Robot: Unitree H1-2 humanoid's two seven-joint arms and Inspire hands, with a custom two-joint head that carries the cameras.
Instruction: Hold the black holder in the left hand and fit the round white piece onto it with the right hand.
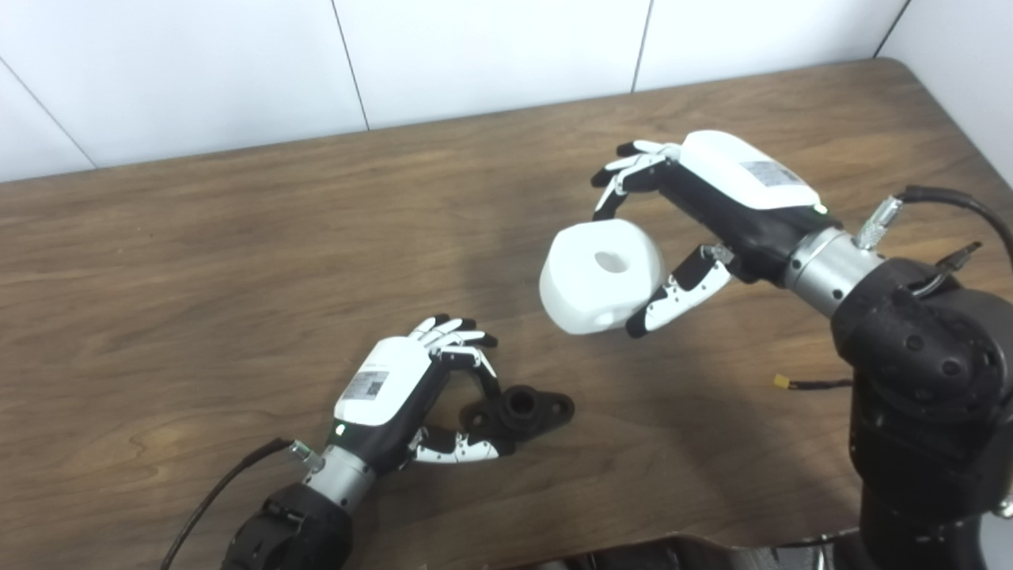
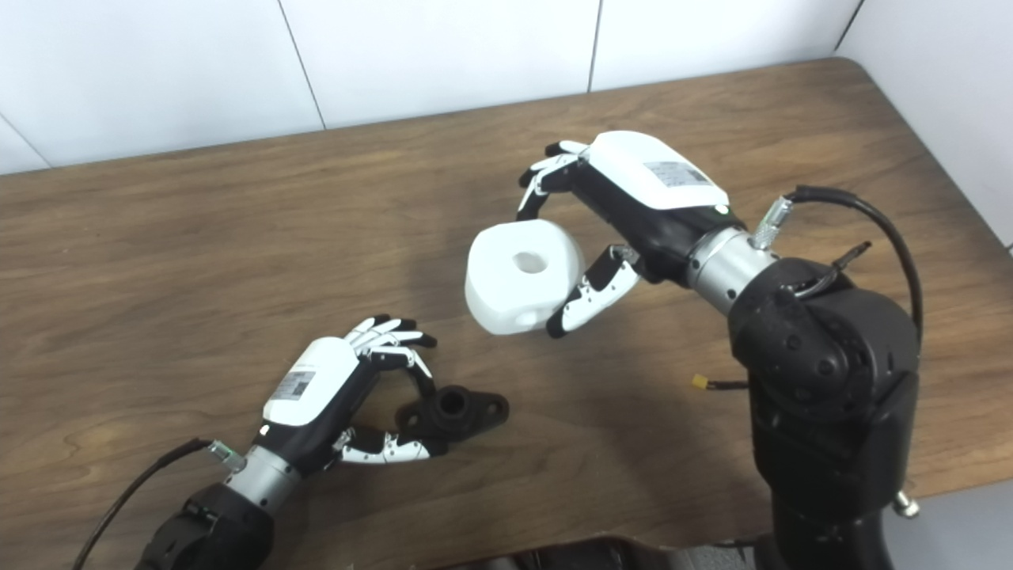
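1. Brown wood grain covers the counter (image 1: 198, 261) in the left eye view. The left hand (image 1: 419, 388) rests low on it, fingers and thumb closed around one end of the black holder (image 1: 522, 410), which lies flat on the counter just beyond the fingertips. The right hand (image 1: 696, 214) holds the round white piece (image 1: 600, 275) above the counter, fingers over its far edge and thumb under its near side.

2. In the right eye view the white piece (image 2: 522, 275), in the right hand (image 2: 625, 206), hangs up and to the right of the left hand (image 2: 348, 388), well apart from the holder (image 2: 455, 412). Its centre hole faces upward.
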